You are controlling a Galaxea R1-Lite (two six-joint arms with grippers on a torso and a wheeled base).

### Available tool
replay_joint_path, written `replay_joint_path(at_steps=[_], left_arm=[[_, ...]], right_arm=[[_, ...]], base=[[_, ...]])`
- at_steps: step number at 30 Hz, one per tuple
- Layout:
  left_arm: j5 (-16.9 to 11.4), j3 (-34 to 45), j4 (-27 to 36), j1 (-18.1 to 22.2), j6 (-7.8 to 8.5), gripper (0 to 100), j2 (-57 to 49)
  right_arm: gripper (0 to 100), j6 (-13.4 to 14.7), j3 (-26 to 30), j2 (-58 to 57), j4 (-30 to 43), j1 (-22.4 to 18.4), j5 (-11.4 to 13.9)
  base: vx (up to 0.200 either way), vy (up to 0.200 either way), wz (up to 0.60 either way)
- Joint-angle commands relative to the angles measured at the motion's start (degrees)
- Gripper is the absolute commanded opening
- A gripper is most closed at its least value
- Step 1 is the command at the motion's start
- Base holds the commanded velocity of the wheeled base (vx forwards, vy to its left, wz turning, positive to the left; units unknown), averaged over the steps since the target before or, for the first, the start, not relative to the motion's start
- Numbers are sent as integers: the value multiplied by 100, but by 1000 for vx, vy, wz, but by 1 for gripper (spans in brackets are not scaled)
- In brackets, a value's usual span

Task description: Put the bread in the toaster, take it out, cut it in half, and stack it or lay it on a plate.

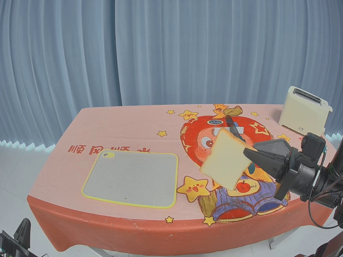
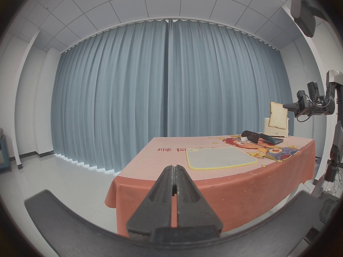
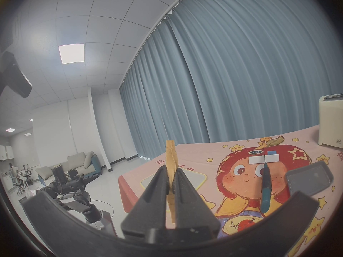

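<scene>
Cutting board (image 1: 132, 178) on table (image 1: 118, 129) left, toaster (image 1: 303, 111) rear right, knife (image 1: 231, 124) & prob. plate (image 1: 273, 147) btwn, bread (image 1: 225, 159) above.

Row of large red characters (image 1: 107, 149) noted on the worktop cloth (image 1: 125, 125), printed just beyond the far edge of the cutting board (image 1: 132, 178) and partly covered by it. Small dark mark (image 1: 301, 128) seen low on the toaster (image 1: 303, 111) front; it reads 山本. Tiny lettering recorded on a dark oval badge (image 1: 215, 122) and beside the printed apple (image 1: 243, 187); not legible
</scene>
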Motion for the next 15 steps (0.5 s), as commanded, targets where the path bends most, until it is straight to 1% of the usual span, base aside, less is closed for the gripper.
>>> replay_joint_path(at_steps=[1,3,15], left_arm=[[0,101,-6,-4,4,0,0],[0,101,-6,-4,-5,0,0],[0,101,-6,-4,-5,0,0]], right_arm=[[0,-4,21,15,-2,43,10],[0,-4,39,33,6,43,10],[0,-12,39,33,6,69,10]], base=[[0,0,0],[0,0,0],[0,200,0]])
